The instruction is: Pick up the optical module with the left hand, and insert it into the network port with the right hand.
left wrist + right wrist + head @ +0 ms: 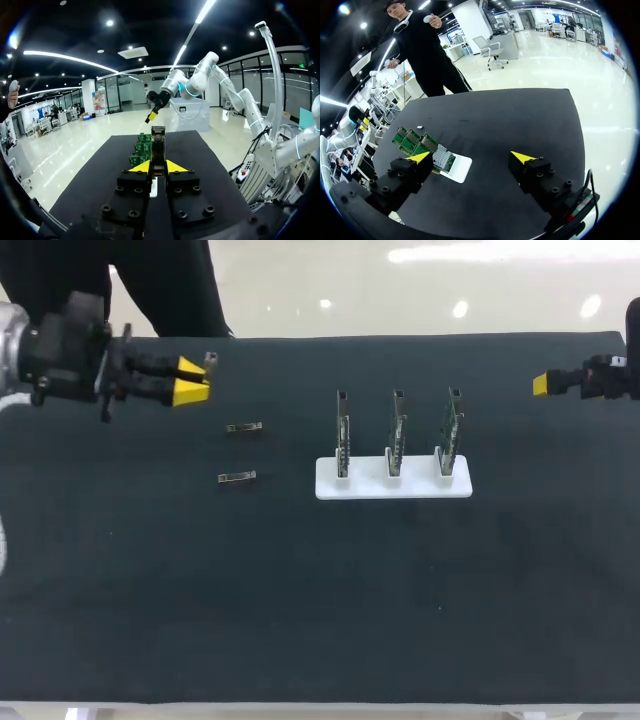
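Note:
My left gripper [190, 380] hangs over the table's far left, shut on a small metal optical module [209, 362] that sticks out past its yellow tips. In the left wrist view the module [158, 144] stands upright between the fingers of the left gripper [157, 167], pointing at the green network cards [142, 147] ahead. Three cards stand upright in a white holder [393, 484] at mid-table. My right gripper [541, 383] is at the far right edge, open and empty. In its own view the right gripper [471, 157] is spread wide, with the cards [422, 145] ahead and to one side.
Two more optical modules lie flat on the black mat, one [244, 427] behind the other [237, 477], left of the holder. The black table [320, 620] stretches wide in front of the holder.

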Action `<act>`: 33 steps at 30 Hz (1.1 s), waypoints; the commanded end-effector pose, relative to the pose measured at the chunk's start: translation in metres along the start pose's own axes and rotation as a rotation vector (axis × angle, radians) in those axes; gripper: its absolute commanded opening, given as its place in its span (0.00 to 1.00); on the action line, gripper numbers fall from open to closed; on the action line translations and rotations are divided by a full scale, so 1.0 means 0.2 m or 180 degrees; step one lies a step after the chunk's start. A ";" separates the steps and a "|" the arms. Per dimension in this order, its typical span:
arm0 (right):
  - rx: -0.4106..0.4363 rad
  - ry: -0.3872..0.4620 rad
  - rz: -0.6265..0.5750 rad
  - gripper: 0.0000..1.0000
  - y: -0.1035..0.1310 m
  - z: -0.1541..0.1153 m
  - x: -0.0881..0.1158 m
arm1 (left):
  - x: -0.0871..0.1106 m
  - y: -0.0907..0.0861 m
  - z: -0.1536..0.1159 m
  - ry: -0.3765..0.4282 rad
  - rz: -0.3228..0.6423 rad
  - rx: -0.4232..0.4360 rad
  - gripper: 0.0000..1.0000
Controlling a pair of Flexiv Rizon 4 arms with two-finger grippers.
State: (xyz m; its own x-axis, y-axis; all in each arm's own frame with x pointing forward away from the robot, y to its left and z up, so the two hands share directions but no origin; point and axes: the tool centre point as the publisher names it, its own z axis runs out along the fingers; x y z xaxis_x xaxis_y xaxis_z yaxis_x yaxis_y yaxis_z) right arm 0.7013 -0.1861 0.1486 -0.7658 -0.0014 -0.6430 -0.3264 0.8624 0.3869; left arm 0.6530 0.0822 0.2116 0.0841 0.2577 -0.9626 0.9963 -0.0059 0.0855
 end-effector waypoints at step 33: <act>0.0019 -0.0001 0.0004 1.00 0.01 0.00 0.00 | -0.15 0.02 0.53 -0.0699 -0.0194 0.0231 0.00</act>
State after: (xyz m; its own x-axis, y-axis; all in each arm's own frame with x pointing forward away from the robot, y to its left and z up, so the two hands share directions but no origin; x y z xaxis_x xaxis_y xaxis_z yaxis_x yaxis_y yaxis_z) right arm 0.7013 -0.1862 0.1486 -0.7658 -0.0014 -0.6430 -0.3264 0.8624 0.3869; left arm 0.6528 -0.0201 0.2208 0.0145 0.0526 -0.9985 0.9976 -0.0685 0.0109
